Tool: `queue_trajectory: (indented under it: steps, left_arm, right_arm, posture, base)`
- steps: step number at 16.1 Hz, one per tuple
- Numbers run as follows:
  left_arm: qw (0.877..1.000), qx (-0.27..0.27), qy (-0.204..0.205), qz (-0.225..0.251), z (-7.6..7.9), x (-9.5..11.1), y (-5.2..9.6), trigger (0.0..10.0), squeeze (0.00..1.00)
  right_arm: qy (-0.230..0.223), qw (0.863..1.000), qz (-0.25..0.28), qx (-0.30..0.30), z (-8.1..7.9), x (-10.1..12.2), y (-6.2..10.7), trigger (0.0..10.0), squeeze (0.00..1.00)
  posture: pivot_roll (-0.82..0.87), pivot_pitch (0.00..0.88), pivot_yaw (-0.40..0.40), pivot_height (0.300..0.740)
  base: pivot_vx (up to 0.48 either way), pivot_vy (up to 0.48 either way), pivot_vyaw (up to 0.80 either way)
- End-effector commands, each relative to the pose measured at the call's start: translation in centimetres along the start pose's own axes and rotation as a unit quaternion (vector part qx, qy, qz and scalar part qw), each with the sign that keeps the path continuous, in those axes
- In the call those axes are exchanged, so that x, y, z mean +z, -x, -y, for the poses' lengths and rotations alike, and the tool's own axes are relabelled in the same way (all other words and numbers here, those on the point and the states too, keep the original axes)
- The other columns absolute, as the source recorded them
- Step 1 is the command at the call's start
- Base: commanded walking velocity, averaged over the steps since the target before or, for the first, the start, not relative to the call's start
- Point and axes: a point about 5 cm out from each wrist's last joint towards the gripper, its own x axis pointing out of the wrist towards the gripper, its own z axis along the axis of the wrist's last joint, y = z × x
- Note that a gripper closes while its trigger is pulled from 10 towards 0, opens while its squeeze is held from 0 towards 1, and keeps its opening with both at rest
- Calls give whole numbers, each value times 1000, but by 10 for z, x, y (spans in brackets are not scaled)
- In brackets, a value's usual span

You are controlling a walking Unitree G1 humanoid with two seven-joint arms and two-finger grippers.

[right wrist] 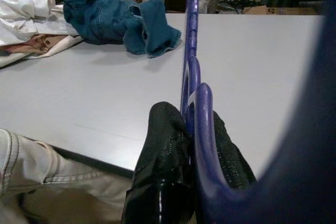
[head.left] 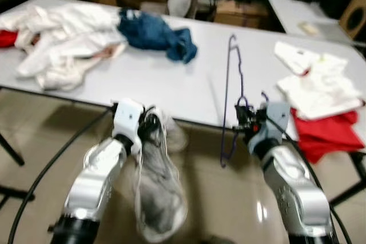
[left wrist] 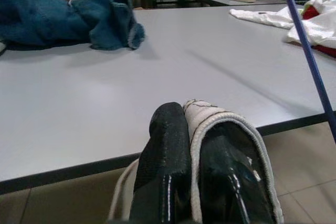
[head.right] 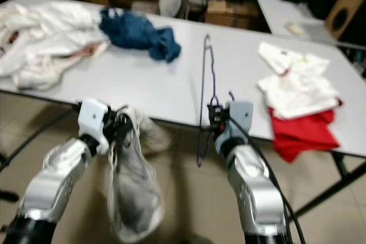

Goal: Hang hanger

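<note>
Hanger (right wrist: 192, 85) in right claw (right wrist: 189, 145); garment (head.left: 157, 198), apparently trousers, in left claw (left wrist: 202, 150).

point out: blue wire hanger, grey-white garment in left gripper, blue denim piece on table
blue wire hanger (head.left: 229, 92), left eye view, long straight wire
grey-white garment (head.left: 157, 190), left eye view, hanging body
blue denim piece (head.right: 134, 31), right eye view, crumpled middle

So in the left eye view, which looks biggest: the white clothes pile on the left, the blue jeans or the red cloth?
1. White clothes pile, plainly largest.
2. Blue jeans and red cloth look alike; the red one lies nearer the camera and partly under white clothes, so no ranking.
</note>
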Motion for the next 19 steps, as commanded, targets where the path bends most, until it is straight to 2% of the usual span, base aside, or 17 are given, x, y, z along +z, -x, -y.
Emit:
queue_trajectory:
  steps: [1,6,8,9,12,15,19]
  left_arm:
    - [999,-11,-9,38,3,16,-6,10000,0]
    - [999,-27,-11,38,7,18,-12,10000,0]
    - [999,-22,8,42,4,19,-14,10000,0]
    - [999,-23,1,45,4,20,-14,10000,0]
    - [997,-26,16,75,3,30,-18,10000,0]
    - [996,-15,28,85,-1,38,-21,10000,0]
    - [995,-9,14,94,-9,54,-28,10000,0]
  right_arm:
    - [6,1000,8,-8,4,6,1,10000,0]
    - [10,1000,9,-26,7,6,7,10000,0]
    - [27,999,6,-21,8,8,7,10000,0]
    - [30,999,6,-17,9,10,7,10000,0]
    - [48,999,8,3,10,17,7,10000,0]
    - [62,997,14,35,9,27,4,10000,0]
    - [67,996,23,48,7,38,-2,10000,0]
  posture:
    - [-137,0,-9,740]
    - [-159,0,16,740]
    - [-172,0,19,740]
    - [-174,0,20,740]
    - [-174,0,16,740]
    - [-160,0,8,740]
    - [-155,0,-14,740]
  base:
    - [0,-341,0]
    - [0,-330,0]
    - [0,0,0]
    - [0,0,0]
    - [0,0,0]
    - [289,0,0]
    - [326,0,0]
